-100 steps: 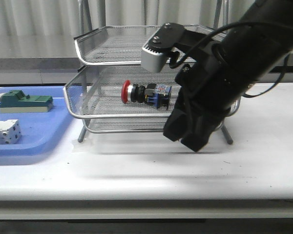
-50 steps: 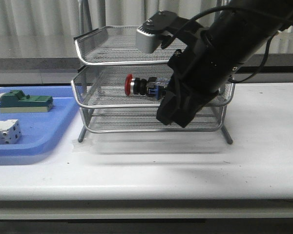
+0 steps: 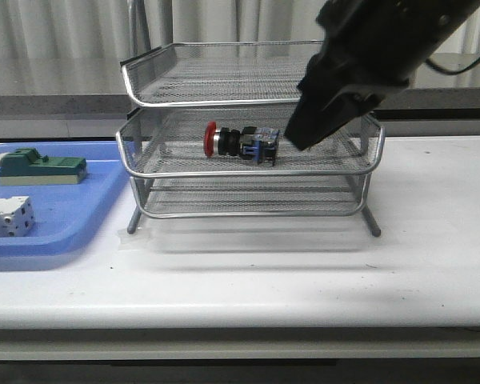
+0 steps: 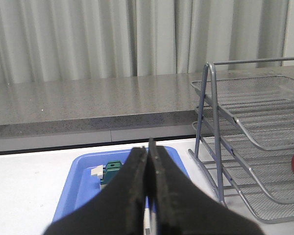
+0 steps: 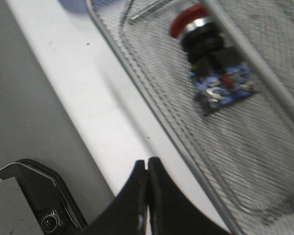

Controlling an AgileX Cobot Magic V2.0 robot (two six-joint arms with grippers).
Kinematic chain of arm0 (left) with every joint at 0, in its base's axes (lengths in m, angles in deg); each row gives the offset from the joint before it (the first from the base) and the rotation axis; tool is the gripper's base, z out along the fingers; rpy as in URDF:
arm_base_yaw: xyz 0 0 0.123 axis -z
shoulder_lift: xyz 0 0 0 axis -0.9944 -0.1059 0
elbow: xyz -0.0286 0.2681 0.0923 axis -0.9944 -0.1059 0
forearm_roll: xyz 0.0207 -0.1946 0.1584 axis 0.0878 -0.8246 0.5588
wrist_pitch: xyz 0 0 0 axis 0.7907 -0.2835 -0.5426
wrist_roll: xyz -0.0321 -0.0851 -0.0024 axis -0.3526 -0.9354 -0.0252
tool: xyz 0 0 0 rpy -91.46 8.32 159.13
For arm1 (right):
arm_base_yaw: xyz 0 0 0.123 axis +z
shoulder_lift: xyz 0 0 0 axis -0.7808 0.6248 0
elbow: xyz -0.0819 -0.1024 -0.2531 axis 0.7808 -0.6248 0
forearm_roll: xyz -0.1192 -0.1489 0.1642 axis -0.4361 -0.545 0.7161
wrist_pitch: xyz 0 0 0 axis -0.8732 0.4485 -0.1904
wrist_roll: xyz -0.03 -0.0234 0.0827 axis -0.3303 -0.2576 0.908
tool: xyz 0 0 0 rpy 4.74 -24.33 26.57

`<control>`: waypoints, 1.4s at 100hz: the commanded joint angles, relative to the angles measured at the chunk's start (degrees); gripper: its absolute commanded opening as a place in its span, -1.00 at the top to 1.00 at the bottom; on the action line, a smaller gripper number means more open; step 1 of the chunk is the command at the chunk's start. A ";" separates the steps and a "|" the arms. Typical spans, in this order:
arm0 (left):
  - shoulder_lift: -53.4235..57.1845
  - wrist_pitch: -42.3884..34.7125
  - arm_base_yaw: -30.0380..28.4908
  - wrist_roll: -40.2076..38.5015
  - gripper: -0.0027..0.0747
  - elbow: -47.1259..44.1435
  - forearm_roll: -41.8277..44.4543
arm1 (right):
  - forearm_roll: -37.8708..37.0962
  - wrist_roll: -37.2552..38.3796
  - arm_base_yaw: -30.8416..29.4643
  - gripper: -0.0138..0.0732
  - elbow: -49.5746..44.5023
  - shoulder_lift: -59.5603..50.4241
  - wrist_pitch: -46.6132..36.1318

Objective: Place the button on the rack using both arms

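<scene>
The button [image 3: 240, 146], with its red cap, black body and blue rear block, lies on its side in the middle tray of the silver wire rack [image 3: 144, 96]. My right gripper [image 3: 298, 141] is shut and empty. It hangs in front of the middle tray's right part, just right of the button and apart from it. In the right wrist view its closed tips [image 5: 147, 164] are over the white table beside the tray rim, with the button [image 5: 210, 54] beyond. My left gripper [image 4: 148, 147] is shut and empty, in front of the blue tray [image 4: 78, 186]. The rack [image 4: 245, 122] is to its side.
A flat blue tray [image 3: 64, 216] lies left of the rack, holding a green-topped block [image 3: 40, 166] and a white-grey block [image 3: 6, 218]. The green block also shows in the left wrist view [image 4: 112, 170]. A grey ledge and curtains run behind the white table [image 3: 248, 280].
The middle tray with the button has slid back into the rack. My right arm has risen up and to the right, away from the tray front.
</scene>
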 commanded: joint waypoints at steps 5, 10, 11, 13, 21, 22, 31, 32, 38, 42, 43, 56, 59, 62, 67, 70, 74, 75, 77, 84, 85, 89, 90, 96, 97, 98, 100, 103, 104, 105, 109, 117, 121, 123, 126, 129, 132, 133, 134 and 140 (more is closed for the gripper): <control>-0.50 -4.08 -0.16 -0.56 0.98 1.52 -0.48 | -2.97 7.61 -4.47 0.82 1.18 -6.90 -1.31; -0.50 -4.08 -0.16 -0.56 0.98 1.52 -0.48 | -3.10 9.35 -6.66 0.82 0.39 -9.00 -1.44; -0.50 -4.08 -0.16 -0.56 0.98 1.52 -0.48 | -3.10 9.58 -7.31 0.82 0.26 -9.63 -1.44; -0.50 -4.08 -0.16 -0.56 0.98 1.52 -0.48 | -3.10 10.20 -7.96 0.82 -0.21 -10.59 -1.44; -0.50 -4.08 -0.16 -0.56 0.98 1.52 -0.48 | -3.10 12.27 -11.81 0.82 -2.47 -14.30 -1.59; -0.50 -4.08 -0.16 -0.56 0.98 1.52 -0.48 | -3.10 12.50 -12.11 0.82 -2.70 -15.00 -1.58; -0.50 -4.08 -0.16 -0.56 0.98 1.52 -0.48 | -3.10 13.27 -15.58 0.82 -5.88 -19.47 -1.82; -0.50 -4.08 -0.16 -0.56 0.98 1.52 -0.48 | -3.10 13.33 -16.04 0.82 -6.13 -20.23 -1.82; -0.50 -4.08 -0.16 -0.56 0.98 1.52 -0.48 | -3.10 13.48 -17.66 0.82 -8.29 -23.41 -1.99; -0.50 -4.08 -0.16 -0.56 0.98 1.52 -0.48 | -3.10 13.79 -18.63 0.82 -9.74 -25.83 -2.10; -0.50 -4.08 -0.16 -0.56 0.98 1.52 -0.48 | -3.10 13.95 -18.79 0.82 -9.97 -26.67 -2.10; -0.50 -4.08 -0.16 -0.56 0.98 1.52 -0.48 | -3.10 15.63 -21.13 0.82 -14.47 -34.23 -2.00; -0.50 -4.08 -0.16 -0.56 0.98 1.52 -0.48 | -3.10 15.86 -21.50 0.82 -15.43 -35.93 -2.00; -0.50 -4.08 -0.16 -0.56 0.98 1.52 -0.48 | -3.10 16.01 -21.85 0.82 -16.36 -38.03 -2.00; -0.50 -4.08 -0.16 -0.56 0.98 1.52 -0.48 | -3.10 16.23 -22.37 0.82 -17.93 -40.85 -2.00; -0.50 -4.08 -0.16 -0.56 0.98 1.52 -0.48 | -3.10 16.23 -22.72 0.82 -18.97 -43.08 -1.96; -0.50 -4.08 -0.16 -0.56 0.98 1.52 -0.48 | -3.10 16.28 -22.86 0.82 -20.03 -45.13 -1.93; -0.50 -4.08 -0.16 -0.56 0.98 1.52 -0.48 | -3.10 16.27 -22.94 0.82 -20.42 -45.55 -1.93; -0.50 -4.08 -0.16 -0.56 0.98 1.52 -0.48 | -3.10 16.27 -22.98 0.82 -20.98 -47.21 -1.84; -0.50 -4.08 -0.16 -0.56 0.98 1.52 -0.48 | -3.10 16.27 -23.24 0.82 -22.55 -50.66 -1.46; -0.50 -4.08 -0.16 -0.56 0.98 1.52 -0.48 | -3.10 16.27 -23.22 0.82 -22.71 -51.03 -1.37; -0.50 -4.08 -0.16 -0.56 0.98 1.52 -0.48 | -3.10 16.27 -23.22 0.82 -23.52 -53.11 -1.31; -0.50 -4.08 -0.16 -0.56 0.98 1.52 -0.48 | -3.10 16.27 -23.22 0.82 -23.74 -53.74 -1.31; -0.50 -4.08 -0.16 -0.56 0.98 1.52 -0.48 | -3.10 16.27 -23.22 0.82 -24.67 -56.30 -1.31; -0.50 -4.08 -0.16 -0.56 0.98 1.52 -0.48 | -3.10 16.27 -23.22 0.82 -24.76 -56.56 -1.31; -0.50 -4.08 -0.16 -0.56 0.98 1.52 -0.48 | -3.10 16.27 -23.22 0.82 -24.85 -56.82 -1.31; -0.50 -4.08 -0.16 -0.56 0.98 1.52 -0.48 | -3.10 16.27 -23.22 0.82 -25.05 -57.54 -1.31; -0.50 -4.08 -0.16 -0.56 0.98 1.52 -0.48 | -3.10 16.27 -23.22 0.82 -25.23 -58.36 -1.21; -0.50 -4.08 -0.16 -0.56 0.98 1.52 -0.48 | -3.10 16.27 -23.22 0.82 -25.21 -58.73 -1.11; -0.50 -4.08 -0.16 -0.56 0.98 1.52 -0.48 | -3.10 16.27 -23.22 0.82 -25.31 -58.89 -1.10; -0.50 -4.08 -0.16 -0.56 0.98 1.52 -0.48 | -3.04 16.27 -23.22 0.82 -25.29 -59.74 -0.92; -0.50 -4.08 -0.16 -0.56 0.98 1.52 -0.48 | -2.98 16.27 -23.22 0.82 -25.29 -60.31 -0.92; -0.50 -4.08 -0.16 -0.56 0.98 1.52 -0.48 | -2.98 16.27 -23.22 0.82 -25.29 -60.31 -0.92; -0.50 -4.08 -0.16 -0.56 0.98 1.52 -0.48 | -2.98 16.27 -23.22 0.82 -25.29 -60.31 -0.92; -0.50 -4.08 -0.16 -0.56 0.98 1.52 -0.48 | -2.98 16.27 -23.22 0.82 -25.29 -60.31 -0.92; -0.50 -4.08 -0.16 -0.56 0.98 1.52 -0.48 | -2.98 16.27 -23.22 0.82 -25.29 -60.31 -0.92; -0.50 -4.08 -0.16 -0.56 0.98 1.52 -0.48 | -2.98 16.27 -23.22 0.82 -25.29 -60.31 -0.92; -0.50 -4.08 -0.16 -0.56 0.98 1.52 -0.48 | -2.98 16.27 -23.22 0.82 -25.29 -60.31 -0.92; -0.50 -4.08 -0.16 -0.56 0.98 1.52 -0.48 | -2.98 16.27 -23.22 0.82 -25.29 -60.31 -0.92; -0.50 -4.08 -0.16 -0.56 0.98 1.52 -0.48 | -2.98 16.27 -23.22 0.82 -25.29 -60.31 -0.92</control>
